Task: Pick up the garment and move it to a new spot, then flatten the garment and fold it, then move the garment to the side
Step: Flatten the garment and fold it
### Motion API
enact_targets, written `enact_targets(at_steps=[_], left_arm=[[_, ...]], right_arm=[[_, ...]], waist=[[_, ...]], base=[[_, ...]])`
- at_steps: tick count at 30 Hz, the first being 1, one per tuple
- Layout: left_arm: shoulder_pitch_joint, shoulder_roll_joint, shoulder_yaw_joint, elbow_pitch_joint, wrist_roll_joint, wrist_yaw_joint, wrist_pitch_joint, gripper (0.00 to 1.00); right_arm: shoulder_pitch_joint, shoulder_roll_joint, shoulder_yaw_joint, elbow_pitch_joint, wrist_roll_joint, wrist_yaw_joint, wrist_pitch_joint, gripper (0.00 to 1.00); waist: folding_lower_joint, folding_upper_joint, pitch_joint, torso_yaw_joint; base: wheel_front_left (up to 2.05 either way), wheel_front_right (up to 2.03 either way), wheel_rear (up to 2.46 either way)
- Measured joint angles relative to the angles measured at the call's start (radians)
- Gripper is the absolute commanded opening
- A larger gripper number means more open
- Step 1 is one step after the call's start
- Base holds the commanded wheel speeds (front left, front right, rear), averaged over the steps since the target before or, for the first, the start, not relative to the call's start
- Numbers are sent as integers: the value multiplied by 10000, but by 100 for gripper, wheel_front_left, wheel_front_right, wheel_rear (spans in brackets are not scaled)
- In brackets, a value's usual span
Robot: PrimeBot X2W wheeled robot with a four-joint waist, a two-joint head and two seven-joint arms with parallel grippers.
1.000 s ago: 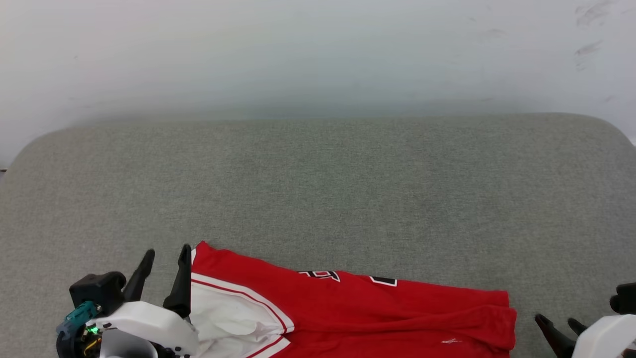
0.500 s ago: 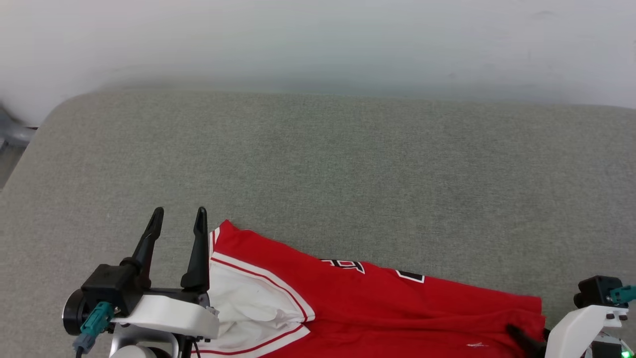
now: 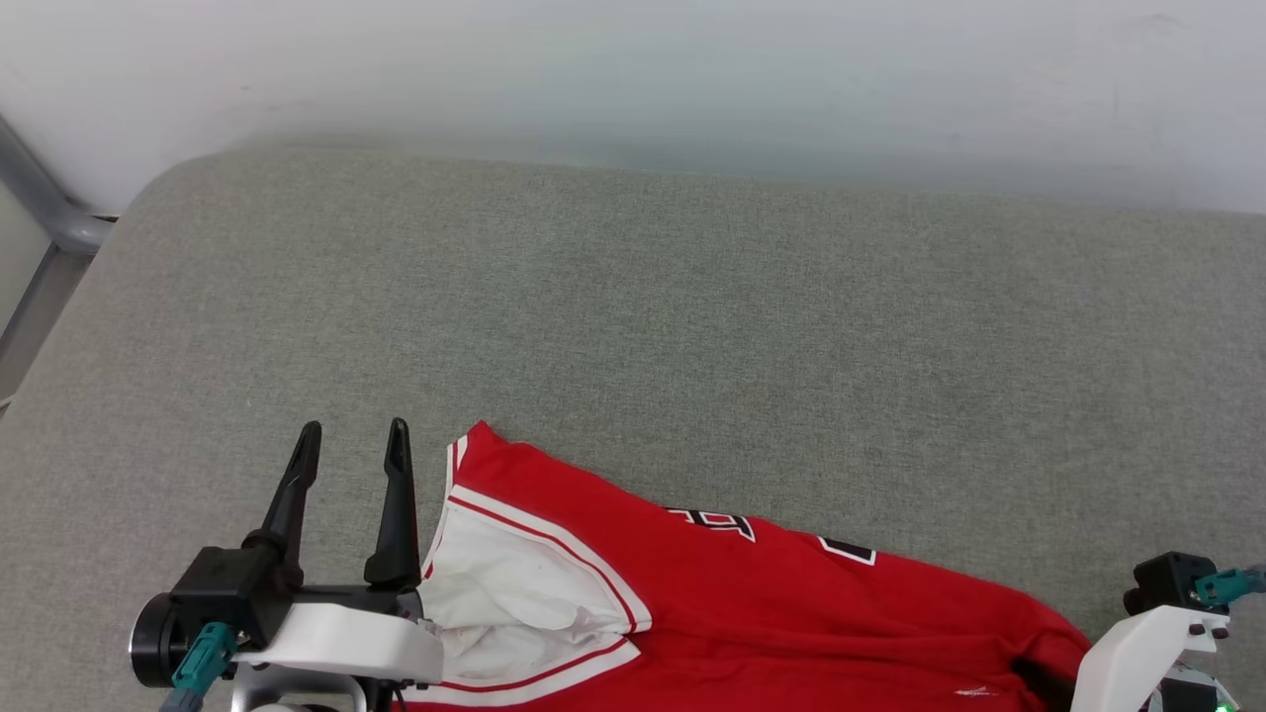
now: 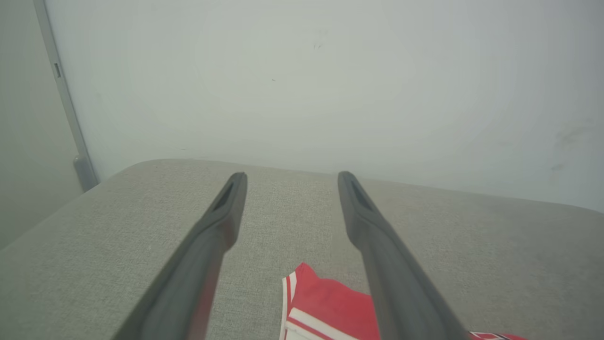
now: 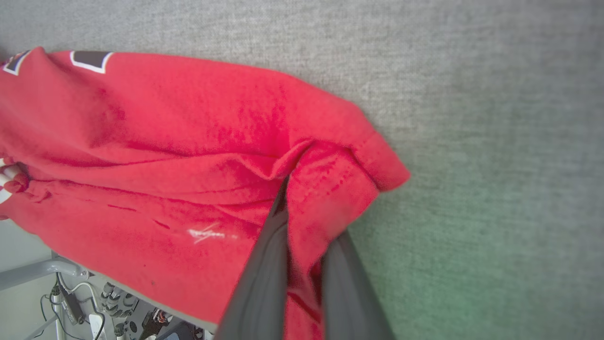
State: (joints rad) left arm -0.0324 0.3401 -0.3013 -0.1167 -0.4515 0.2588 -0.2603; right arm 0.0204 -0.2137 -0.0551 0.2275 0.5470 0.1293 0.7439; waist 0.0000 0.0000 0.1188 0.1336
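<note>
Entry, garment handling.

Garment [image 3: 771,613]: red jersey T-shirt, lying loosely doubled over along the near edge of the grey fabric-covered tabletop [image 3: 692,316]. It runs from beside my left gripper [image 3: 354,427] across to my right gripper [image 5: 306,212]. The far part of the tabletop is bare up to the pale wall [image 3: 633,69].

Left end: white sleeve [image 3: 514,583] with red-and-white striped trim, opening towards me. The shirt's far left corner comes to a point just beside my left gripper's inner finger (touching or apart, I cannot tell).

Far fold: part of a black, white-outlined print [image 3: 712,519] shows, too little of it to read.

Left jaws: spread wide, nothing between them, pointing away from me over bare tabletop. In the left wrist view the shirt's striped corner sits low between the two fingers.

Right jaws: closed on the garment. In the right wrist view both dark fingers [image 5: 264,274] run up into the red cloth at its right-hand hem corner, with a bunched fold pinched between them and creases spreading from the pinch.

In that view the near part of the shirt reaches past the tabletop's front edge, with cables and a grey frame below.

Grey metal post [image 3: 45,213] stands at the far left, beyond the tabletop corner.
</note>
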Motion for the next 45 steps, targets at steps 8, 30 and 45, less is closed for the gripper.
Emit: enact_targets(at_steps=[8,30,45], left_arm=[[303,-240,414,360,255,-303,0,100],[695,-102,428,976,288,-476,65,100],[693,-36,242,957,245,-533,244,100]], right_arm=[[-56,-134,69,-527,-90,17,-174,0],[33,-531,-2715,-1446,-403,17,1032,0],[64,1561,-2073,-2063,4533,17,2510,0]], waist=[[0,0,-214,-160],[0,0,-987,-1545],[0,0,-1156,-1107]], base=[[0,0,0],[0,0,0],[0,0,0]])
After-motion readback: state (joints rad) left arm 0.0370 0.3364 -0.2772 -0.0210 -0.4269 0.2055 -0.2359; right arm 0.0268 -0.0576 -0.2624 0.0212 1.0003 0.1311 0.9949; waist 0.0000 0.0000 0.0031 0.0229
